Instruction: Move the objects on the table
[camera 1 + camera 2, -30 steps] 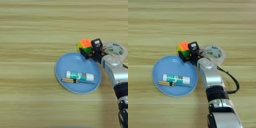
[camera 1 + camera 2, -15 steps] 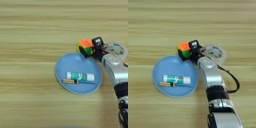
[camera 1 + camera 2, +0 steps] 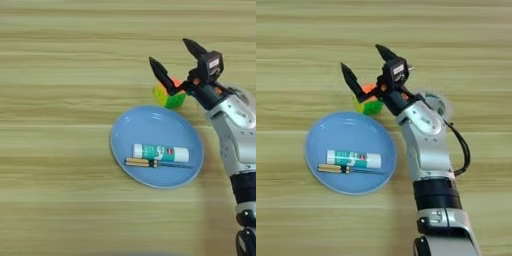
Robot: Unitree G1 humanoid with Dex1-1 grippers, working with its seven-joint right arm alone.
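The right pincer is spread wide and holds nothing, its two black fingers splayed above the puzzle cube, which sits on the counter just above the upper right rim of the blue plate. The likely step is a reach down to the glue stick and screwdriver in the plate. To do it well, the pincer would need to come down clear of the cube; a lopsided descent could knock the cube onto the plate rim.

Inside the plate, in its lower half, the glue stick lies flat with the thin screwdriver just below and alongside it. The tape roll lies on the counter to the right of the cube, largely hidden behind the silver forearm.
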